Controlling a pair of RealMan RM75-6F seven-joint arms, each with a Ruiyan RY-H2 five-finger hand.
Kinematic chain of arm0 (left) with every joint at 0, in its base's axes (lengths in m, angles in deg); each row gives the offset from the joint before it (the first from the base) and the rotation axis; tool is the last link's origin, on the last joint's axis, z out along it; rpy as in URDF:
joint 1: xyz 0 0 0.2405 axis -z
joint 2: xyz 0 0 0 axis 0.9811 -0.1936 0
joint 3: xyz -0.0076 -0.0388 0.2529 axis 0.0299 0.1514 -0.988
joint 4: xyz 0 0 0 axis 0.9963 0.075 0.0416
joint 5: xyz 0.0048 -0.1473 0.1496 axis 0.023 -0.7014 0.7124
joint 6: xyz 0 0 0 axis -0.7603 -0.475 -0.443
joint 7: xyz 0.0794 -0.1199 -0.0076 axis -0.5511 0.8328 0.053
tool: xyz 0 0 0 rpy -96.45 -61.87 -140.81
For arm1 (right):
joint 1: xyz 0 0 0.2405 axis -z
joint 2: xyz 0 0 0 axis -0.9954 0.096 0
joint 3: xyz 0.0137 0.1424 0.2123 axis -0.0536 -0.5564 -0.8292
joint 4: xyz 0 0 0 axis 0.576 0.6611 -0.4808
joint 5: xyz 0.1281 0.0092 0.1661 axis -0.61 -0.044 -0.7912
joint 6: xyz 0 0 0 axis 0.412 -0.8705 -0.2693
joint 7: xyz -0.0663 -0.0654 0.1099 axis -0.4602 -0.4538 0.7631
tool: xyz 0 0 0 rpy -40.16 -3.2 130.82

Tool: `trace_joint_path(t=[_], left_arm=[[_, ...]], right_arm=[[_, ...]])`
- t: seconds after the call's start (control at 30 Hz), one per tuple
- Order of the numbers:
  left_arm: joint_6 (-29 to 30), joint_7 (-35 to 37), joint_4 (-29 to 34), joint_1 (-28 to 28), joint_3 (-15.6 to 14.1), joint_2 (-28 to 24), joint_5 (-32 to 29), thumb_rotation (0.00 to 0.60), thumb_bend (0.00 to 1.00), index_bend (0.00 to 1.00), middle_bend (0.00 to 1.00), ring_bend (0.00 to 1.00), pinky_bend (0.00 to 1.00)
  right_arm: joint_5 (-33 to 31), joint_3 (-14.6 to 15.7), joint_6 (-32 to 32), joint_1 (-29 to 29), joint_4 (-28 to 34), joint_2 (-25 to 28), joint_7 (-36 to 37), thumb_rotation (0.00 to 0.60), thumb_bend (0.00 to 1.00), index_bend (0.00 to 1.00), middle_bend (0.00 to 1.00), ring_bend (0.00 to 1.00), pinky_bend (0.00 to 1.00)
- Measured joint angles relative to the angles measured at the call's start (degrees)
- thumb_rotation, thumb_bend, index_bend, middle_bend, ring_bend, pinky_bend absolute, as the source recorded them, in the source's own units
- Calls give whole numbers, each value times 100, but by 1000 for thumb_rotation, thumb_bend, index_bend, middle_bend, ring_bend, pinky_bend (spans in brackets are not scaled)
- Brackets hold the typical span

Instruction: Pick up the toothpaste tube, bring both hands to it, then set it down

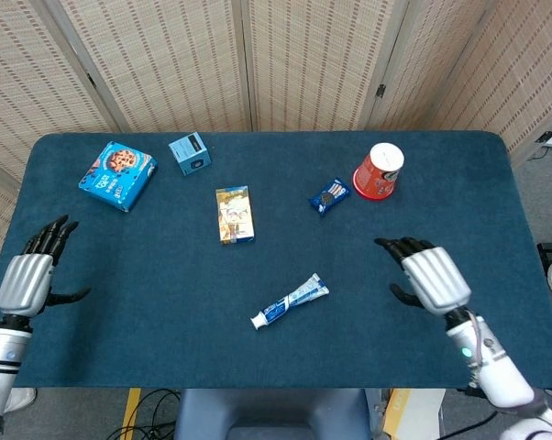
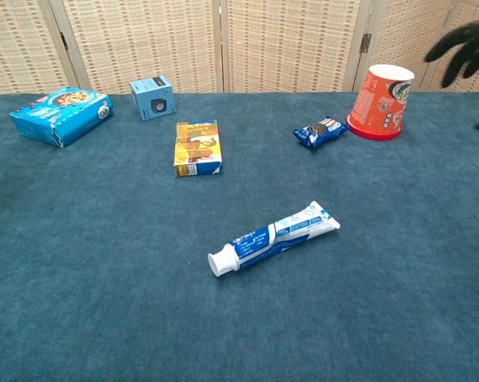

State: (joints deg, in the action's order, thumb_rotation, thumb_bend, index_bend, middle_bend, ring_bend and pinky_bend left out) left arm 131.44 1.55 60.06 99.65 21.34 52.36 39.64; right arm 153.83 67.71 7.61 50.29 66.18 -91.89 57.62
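Item 1, toothpaste tube (image 1: 290, 302): lies flat on the blue table (image 1: 148, 275), near the front centre, cap toward the near left, crimped end toward the far right. Nothing touches it.

Item 2, your right hand (image 1: 429, 275): raised at the right side, well apart from the tube, fingers spread, holding nothing. In the chest view only its dark fingertips (image 2: 462, 44) show at the far right edge.

Item 3, your left hand (image 1: 28, 275): at the left edge of the table, fingers extended and apart, holding nothing. The chest view does not show it.

Item 4, other stock on the table: cookie box (image 1: 117, 176) far left; small blue box (image 1: 190, 153) beside it; yellow box (image 1: 234, 214) at centre; snack packet (image 1: 330, 196) just beside the red cup (image 1: 379, 171), far right.
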Motion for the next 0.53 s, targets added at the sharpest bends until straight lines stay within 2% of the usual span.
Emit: trace_joint_path(t=[0.27,0.53], left_arm=[[492,-130,-22,-443,-134,-34,107,600,0,27,20,57,161],[1055,-262,86,-903,-308,3,393,600,0,27,20,57,161]], right_arm=[[809,294,1115,1310,-772,92,820,600,294,162,308,255,365],[1134,348,1567,2116,-1161,17,1203,600,292,169,314,255,365]])
